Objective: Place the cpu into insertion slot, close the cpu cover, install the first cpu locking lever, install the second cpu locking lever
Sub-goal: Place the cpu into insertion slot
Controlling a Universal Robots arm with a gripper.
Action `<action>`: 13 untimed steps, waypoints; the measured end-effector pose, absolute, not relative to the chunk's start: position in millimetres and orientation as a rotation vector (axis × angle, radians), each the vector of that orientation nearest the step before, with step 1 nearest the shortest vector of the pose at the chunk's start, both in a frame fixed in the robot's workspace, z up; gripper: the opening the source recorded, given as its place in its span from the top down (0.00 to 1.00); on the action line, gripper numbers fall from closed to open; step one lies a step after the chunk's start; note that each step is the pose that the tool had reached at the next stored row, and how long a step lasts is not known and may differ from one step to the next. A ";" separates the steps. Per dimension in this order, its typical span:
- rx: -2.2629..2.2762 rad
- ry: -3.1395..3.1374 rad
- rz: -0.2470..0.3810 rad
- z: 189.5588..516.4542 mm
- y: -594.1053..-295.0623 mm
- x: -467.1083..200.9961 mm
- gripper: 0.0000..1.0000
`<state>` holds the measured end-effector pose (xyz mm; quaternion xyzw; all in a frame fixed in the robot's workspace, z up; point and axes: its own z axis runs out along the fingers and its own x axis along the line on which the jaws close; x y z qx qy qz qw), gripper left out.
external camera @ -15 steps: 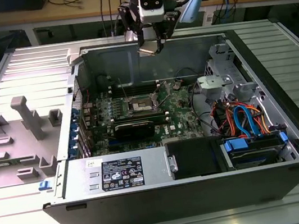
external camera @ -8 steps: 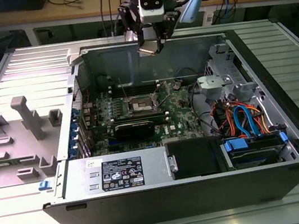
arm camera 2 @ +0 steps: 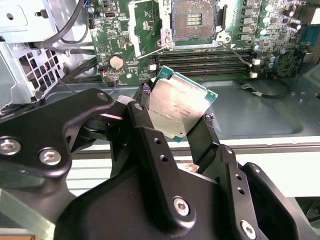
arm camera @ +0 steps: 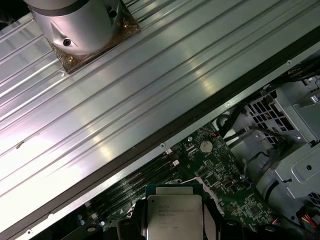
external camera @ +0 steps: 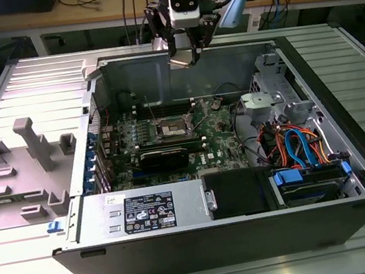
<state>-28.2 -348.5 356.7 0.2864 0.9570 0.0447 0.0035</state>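
Observation:
My gripper [external camera: 184,59] is shut on the cpu [external camera: 182,58], a small square chip with a dull silver top and a green edge. It hangs above the back wall of the open computer case [external camera: 351,152]. In both wrist views the black fingers [arm camera 2: 142,107] clamp two opposite edges of the cpu [arm camera 2: 177,105] [arm camera: 173,215]. The insertion slot [external camera: 169,129] [arm camera 2: 194,22] lies open on the green board below, with its dark centre bare. Two thin wire locking levers [arm camera 2: 150,50] [arm camera 2: 237,54] stick out free beside it. I cannot tell the cpu cover apart from the slot's silver rim.
Long black memory slots [arm camera 2: 210,57] and a coin battery [arm camera 2: 116,61] lie between the gripper and the slot. A power supply [external camera: 145,211], a drive cage [external camera: 271,105] and coloured cables [external camera: 302,146] fill the case's front and right. A grey fixture [external camera: 32,150] stands on the table at the exterior view's left.

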 end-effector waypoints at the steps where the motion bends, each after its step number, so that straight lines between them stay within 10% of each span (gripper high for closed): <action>1: 0.903 2.998 0.140 356.6 -348.6 -28.2 0.46; 13: 1.061 2.941 0.137 353.6 -348.6 -28.2 0.46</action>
